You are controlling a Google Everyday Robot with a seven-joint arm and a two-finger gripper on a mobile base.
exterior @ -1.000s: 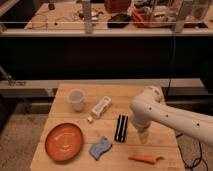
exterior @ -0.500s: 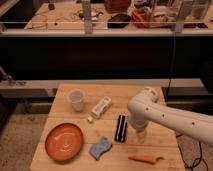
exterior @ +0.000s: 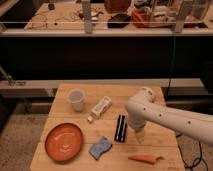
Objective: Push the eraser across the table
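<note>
Edged in and down since earlier with gripper [exterior: 139, 134], now above and right of eraser [exterior: 120, 128], away from plate [exterior: 64, 141], probably set for sideways shove. Cannot tell whether open or closed. Left eraser unmoved on table [exterior: 150, 97].

eraser [exterior: 120, 128]: slim black bar, flat, table [exterior: 125, 95] centre | jaws: above it, to the right

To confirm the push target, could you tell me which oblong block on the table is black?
The eraser, slim and grooved, lying below and left of the gripper; the other block, nearer the cup, is white.
</note>
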